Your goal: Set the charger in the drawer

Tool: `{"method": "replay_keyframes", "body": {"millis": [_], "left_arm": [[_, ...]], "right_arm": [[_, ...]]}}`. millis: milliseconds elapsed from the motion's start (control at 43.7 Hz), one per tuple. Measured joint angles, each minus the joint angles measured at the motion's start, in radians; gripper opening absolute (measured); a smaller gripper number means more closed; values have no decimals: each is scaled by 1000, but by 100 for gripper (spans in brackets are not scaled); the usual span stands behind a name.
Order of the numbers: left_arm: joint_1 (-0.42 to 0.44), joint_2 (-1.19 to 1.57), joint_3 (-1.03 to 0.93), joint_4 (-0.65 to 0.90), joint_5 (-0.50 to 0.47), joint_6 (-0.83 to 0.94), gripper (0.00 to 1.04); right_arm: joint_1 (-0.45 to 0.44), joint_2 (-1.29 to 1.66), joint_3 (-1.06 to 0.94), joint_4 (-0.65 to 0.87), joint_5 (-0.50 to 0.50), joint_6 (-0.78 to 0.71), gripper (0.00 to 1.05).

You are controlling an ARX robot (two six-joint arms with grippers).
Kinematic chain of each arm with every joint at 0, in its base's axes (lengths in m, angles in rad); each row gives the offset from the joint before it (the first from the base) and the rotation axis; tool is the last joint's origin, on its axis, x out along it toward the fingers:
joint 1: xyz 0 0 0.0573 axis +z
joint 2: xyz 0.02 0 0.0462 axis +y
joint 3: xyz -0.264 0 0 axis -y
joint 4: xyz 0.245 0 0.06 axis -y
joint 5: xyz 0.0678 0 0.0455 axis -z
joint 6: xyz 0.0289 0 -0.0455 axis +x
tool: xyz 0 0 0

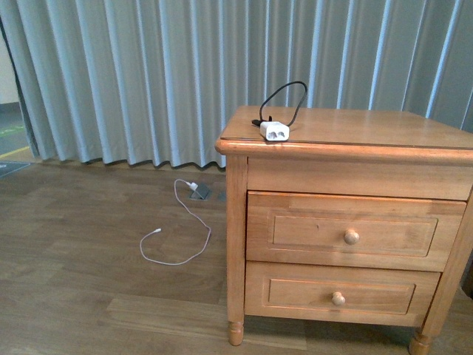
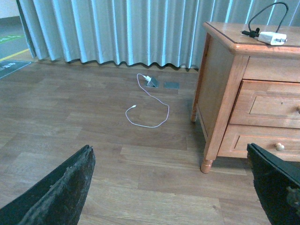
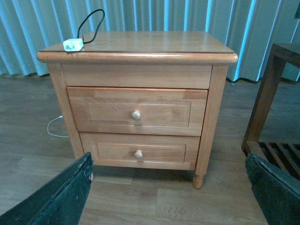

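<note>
Your charger (image 1: 274,131) lies on top of the nightstand (image 1: 235,244), at its front left corner and just behind the rounded front edge. Its black cable (image 1: 284,96) arches up behind it, toward the curtain (image 1: 148,74). The rest of the top is bare wood out to the right edge.

The drawer (image 1: 310,233) is shut, its front flush with the frame. Its round knob (image 1: 351,237) sits mid-panel. The shorter lower drawer (image 1: 295,292) beneath it is shut as well.

Both arms are well back from the nightstand. The left fingers (image 2: 56,192) are spread wide and hold nothing, with open floor (image 2: 70,117) between them. The right fingers (image 3: 61,197) are just as wide and also hold nothing; between them you look straight at both drawer fronts.

The floor in front of the nightstand is open. Off to your left, a white cable (image 1: 177,237) curls across the boards from a floor socket (image 1: 200,193) near the curtain, well apart from the nightstand's leg.

Only the right wrist view shows you a dark wooden frame (image 3: 267,93) with slats low down, standing to the right of the nightstand with a strip of floor between them. The left wrist view gives you the nightstand's left side panel and the charger end-on at the top's edge; it cuts off most of the drawer.
</note>
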Motion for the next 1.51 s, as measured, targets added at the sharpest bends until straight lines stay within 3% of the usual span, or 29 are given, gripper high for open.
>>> {"method": "replay_keyframes", "body": {"millis": [412,527,641,802,939,1237,1511], "left_arm": [[0,0,0,0,0,0,99],[0,0,0,0,0,0,99],[0,0,0,0,0,0,99],[0,0,0,0,0,0,99],[0,0,0,0,0,0,99],[0,0,0,0,0,0,99],[0,0,0,0,0,0,99]], "right_arm": [[0,0,0,0,0,0,96],[-39,138,56,-63,-152,-55,96],[5,473,147,147,-144,-85,96],[144,989,280,510,-23,-137,96],[207,1271,392,686,29,-175,96],[266,1896,750,921,105,-225,96],[256,2218,1037,942,169,-236,96]]}}
